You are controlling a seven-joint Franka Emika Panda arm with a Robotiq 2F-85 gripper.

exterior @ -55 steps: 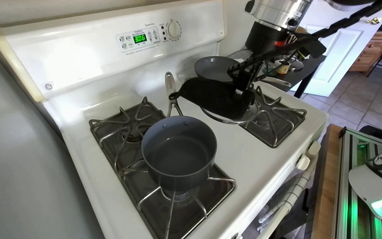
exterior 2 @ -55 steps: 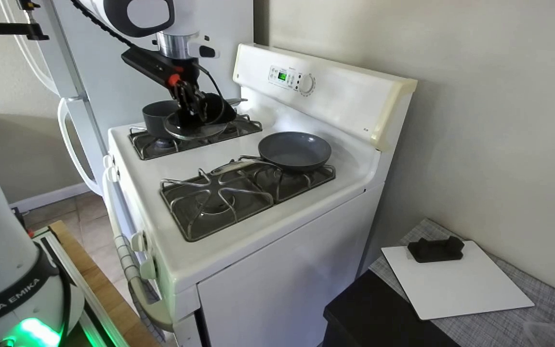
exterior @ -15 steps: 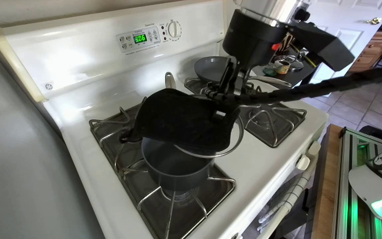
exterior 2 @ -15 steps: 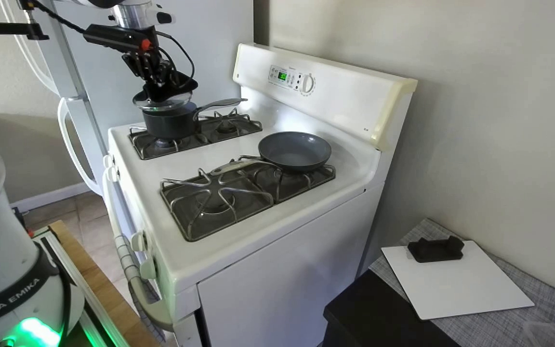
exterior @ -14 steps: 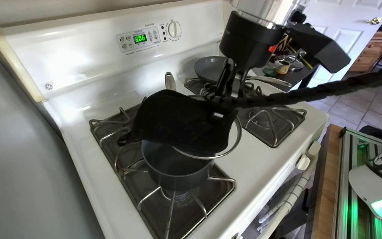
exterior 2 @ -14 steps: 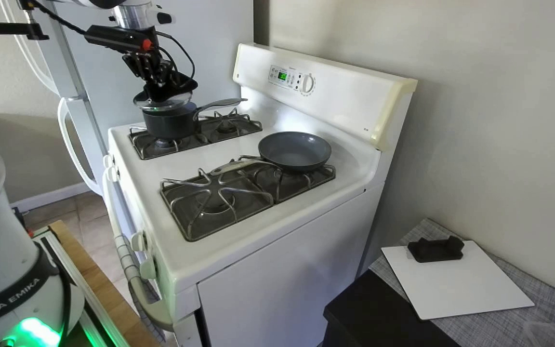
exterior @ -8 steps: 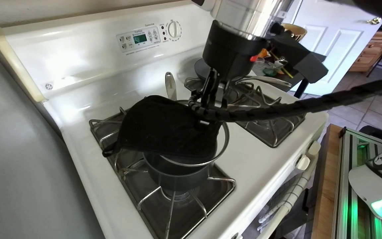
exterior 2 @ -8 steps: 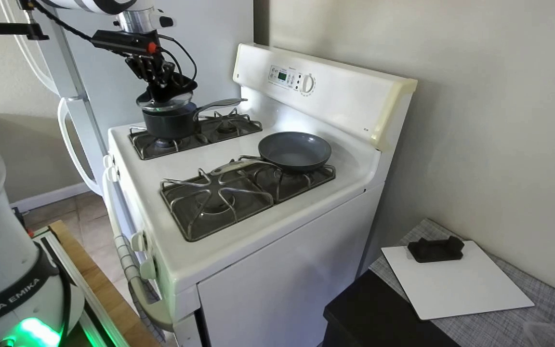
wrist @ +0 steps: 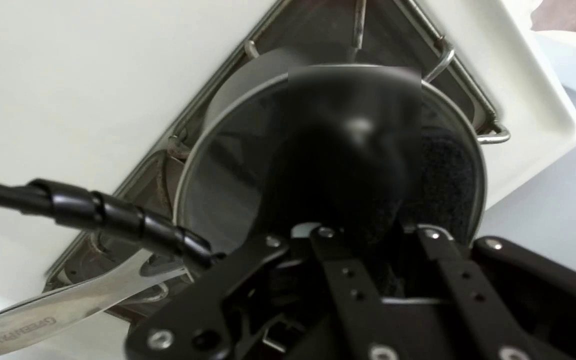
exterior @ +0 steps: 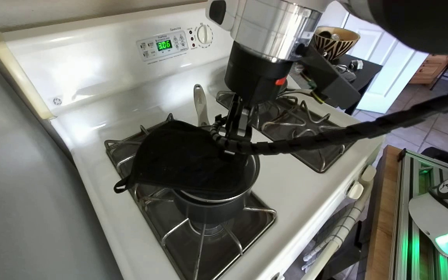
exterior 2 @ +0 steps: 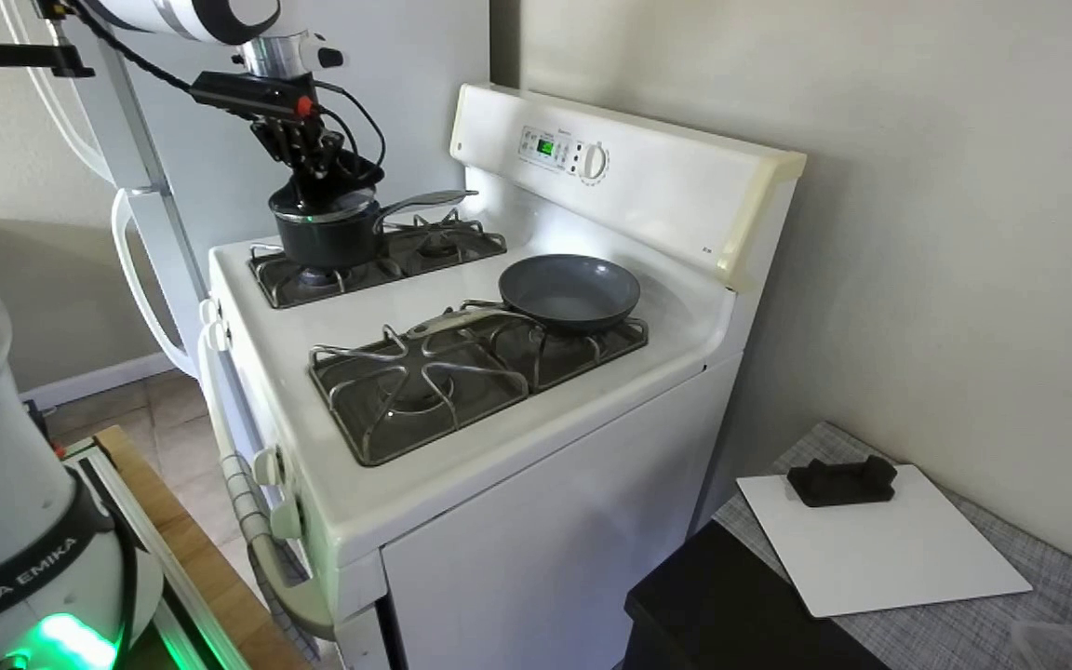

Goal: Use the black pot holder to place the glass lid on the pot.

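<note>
My gripper [exterior: 235,153] is shut on the black pot holder [exterior: 181,159], a floppy dark cloth that spreads out over one side of the pot. Beneath the cloth is the glass lid [exterior: 253,171], its silver rim showing; the knob is hidden in the cloth between my fingers. In the wrist view the lid [wrist: 228,185] covers the mouth of the pot [wrist: 228,92], whose wall shows past one side. The lid [exterior 2: 350,205] looks level with the top of the dark grey pot [exterior 2: 327,244]; whether it touches all round I cannot tell.
A dark frying pan [exterior 2: 569,293] stands on another burner of the white stove. The pot's silver handle [exterior: 200,103] points to the stove's back panel. A black spiral-wrapped cable [exterior: 325,134] hangs from the arm. A refrigerator [exterior 2: 396,121] stands close beside the pot's side.
The gripper has carried the pot holder and lid across, from above and beside the pot to directly over its mouth. The pot and frying pan stay in place.
</note>
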